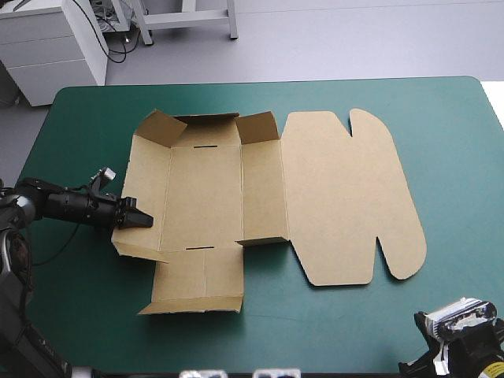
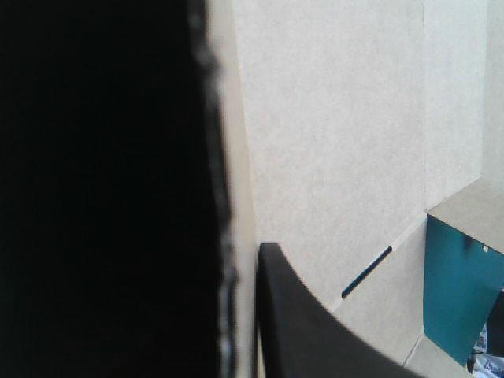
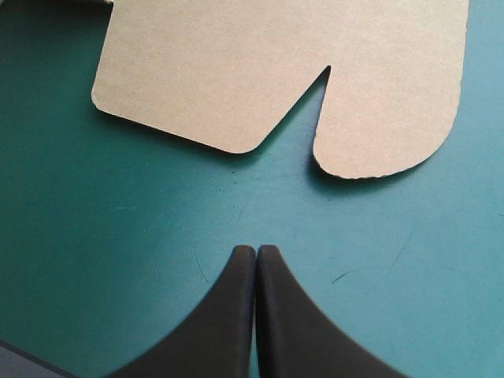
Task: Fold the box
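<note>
- Two arms, one busy: your left gripper (image 1: 135, 218) clamps the left wall (image 1: 148, 185) of the box (image 1: 206, 197), which lies wide across the table (image 1: 457, 157).
- Your right gripper (image 3: 256, 256), fingers pressed together, idles nearside, lid (image 3: 268, 63) ahead.

Right gripper (image 3: 256, 260): black fingers (image 3: 232, 315) pressed together in one pointed arch, over bare teal-green cover (image 3: 118, 236), touching no board. Box (image 3: 268, 63): flat brown sheet ahead of the fingertips, apart from them (one rounded flap (image 3: 386, 118) and one angled corner visible, a narrow notch (image 3: 325, 83) between). Cover shows faint scratches
</note>
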Robot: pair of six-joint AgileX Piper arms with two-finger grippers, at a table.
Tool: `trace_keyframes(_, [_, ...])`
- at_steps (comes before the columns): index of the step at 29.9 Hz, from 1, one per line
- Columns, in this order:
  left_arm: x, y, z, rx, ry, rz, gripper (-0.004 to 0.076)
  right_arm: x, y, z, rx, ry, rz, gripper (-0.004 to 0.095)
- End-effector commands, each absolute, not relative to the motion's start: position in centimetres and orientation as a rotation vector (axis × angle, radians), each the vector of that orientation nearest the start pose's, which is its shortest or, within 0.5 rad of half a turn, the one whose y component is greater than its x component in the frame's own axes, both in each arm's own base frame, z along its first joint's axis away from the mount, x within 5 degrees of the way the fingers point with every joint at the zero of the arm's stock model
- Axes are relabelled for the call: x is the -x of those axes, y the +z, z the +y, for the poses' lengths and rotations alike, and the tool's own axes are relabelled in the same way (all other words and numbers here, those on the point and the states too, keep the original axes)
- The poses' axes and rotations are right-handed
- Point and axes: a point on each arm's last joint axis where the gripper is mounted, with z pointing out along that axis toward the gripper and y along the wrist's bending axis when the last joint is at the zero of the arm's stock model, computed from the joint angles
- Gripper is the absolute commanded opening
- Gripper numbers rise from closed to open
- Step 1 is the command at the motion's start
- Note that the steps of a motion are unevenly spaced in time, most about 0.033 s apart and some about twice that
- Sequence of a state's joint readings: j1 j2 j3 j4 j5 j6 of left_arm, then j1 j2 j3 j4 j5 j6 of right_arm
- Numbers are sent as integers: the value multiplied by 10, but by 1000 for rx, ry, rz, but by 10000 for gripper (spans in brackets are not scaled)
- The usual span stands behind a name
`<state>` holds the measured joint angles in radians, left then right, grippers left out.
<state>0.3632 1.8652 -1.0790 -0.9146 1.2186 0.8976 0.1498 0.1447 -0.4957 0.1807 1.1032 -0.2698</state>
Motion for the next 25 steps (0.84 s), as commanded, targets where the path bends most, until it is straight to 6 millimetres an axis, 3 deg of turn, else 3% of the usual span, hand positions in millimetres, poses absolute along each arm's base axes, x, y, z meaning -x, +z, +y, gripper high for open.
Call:
trace_keyframes(1, [-321, 191, 40, -170, -1175, 2642, -8, -15, 285, 17, 436, 165, 2104, -14])
trace_keyframes(9, [-322, 203, 30, -212, -1277, 2549, -8, -15, 285, 17, 436, 165, 2104, -14])
trace_keyframes(13, [-324, 225, 17, -335, -1217, 2524, -8, -15, 285, 17, 436, 165, 2104, -14])
trace_keyframes(18, [-330, 283, -12, -609, -1043, 2416, -8, -15, 285, 17, 436, 165, 2104, -14])
trace_keyframes(25, [-325, 383, -66, -1010, -558, 2293, -8, -15, 285, 17, 436, 165, 2104, -14])
